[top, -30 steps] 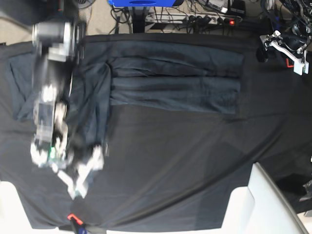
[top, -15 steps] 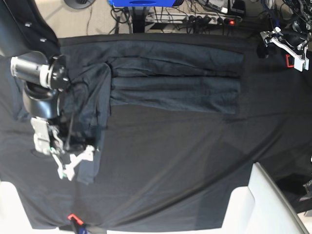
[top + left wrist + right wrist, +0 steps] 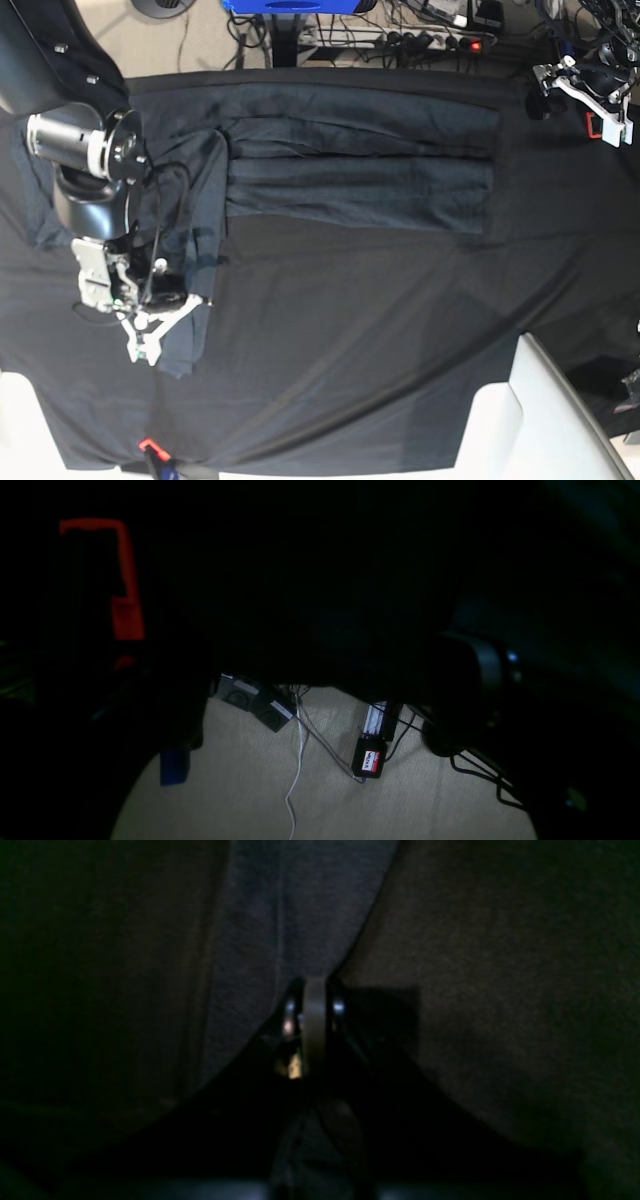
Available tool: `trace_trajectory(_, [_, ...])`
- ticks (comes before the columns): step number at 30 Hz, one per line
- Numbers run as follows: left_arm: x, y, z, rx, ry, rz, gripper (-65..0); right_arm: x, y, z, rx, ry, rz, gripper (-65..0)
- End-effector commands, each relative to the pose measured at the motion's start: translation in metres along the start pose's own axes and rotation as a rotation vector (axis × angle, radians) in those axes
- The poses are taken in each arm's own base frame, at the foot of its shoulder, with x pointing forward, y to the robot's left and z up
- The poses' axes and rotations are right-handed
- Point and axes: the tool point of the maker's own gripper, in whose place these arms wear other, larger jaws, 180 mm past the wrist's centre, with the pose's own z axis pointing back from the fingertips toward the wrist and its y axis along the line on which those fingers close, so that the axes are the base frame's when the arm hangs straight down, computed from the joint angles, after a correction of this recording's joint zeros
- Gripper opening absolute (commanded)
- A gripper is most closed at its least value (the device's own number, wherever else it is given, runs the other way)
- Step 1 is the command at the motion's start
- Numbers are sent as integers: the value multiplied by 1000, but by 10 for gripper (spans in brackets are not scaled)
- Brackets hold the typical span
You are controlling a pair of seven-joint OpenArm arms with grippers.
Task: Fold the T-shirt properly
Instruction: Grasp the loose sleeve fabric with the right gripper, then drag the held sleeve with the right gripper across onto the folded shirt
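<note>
Right wrist footage is dark, yet the right gripper [image 3: 314, 1005] is seen with its jaws pressed together on a fold of the T-shirt [image 3: 295, 910], the grey knit rising from the fingertips toward the top of the frame. From the base view, this gripper [image 3: 160, 325] is placed low over the black table covering [image 3: 380, 330] at the picture's left, and a narrow strip of the T-shirt [image 3: 360, 165] is pinched in it. That strip is draped downward from left of the garment's middle, while the main body is laid flat in long horizontal folds across the upper middle of the covering. The left gripper [image 3: 590, 100] is held at the far upper right, well apart from the shirt; its jaws are spread. Cables [image 3: 310, 730] on a beige floor [image 3: 320, 790] are shown in the left wrist view.
</note>
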Motion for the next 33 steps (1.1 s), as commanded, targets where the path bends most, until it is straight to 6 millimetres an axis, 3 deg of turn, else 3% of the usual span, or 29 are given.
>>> trace_trajectory(1, [12, 5, 6, 8, -31, -23, 0, 15, -1, 5, 0, -12, 10, -650])
trace_trajectory(4, [12, 6, 6, 9, -32, -22, 0, 16, 5, 15, -11, -38, 32, -650])
trace_trajectory(7, [14, 4, 5, 5, -35, -26, 0, 23, 5, 38, -47, -89, 78, -650])
trace_trajectory(12, [15, 4, 4, 4, -38, -25, 0, 14, 53, 89, -48, -164, 318, -650])
trace_trajectory(17, [15, 4, 4, 4, -38, -25, 0, -31, 112, 138, 31, -165, 475, -650])
trace_trajectory(21, [15, 4, 4, 4, -38, -25, 0, -73, 151, 162, 123, -138, 529, -650])
trace_trajectory(25, [15, 4, 4, 4, -40, -25, 0, -112, 188, 171, 227, -89, 583, -650])
trace_trajectory(33, [15, 3, 4, 1, -38, -23, 0, -147, 255, 190, 405, -76, 706, -650])
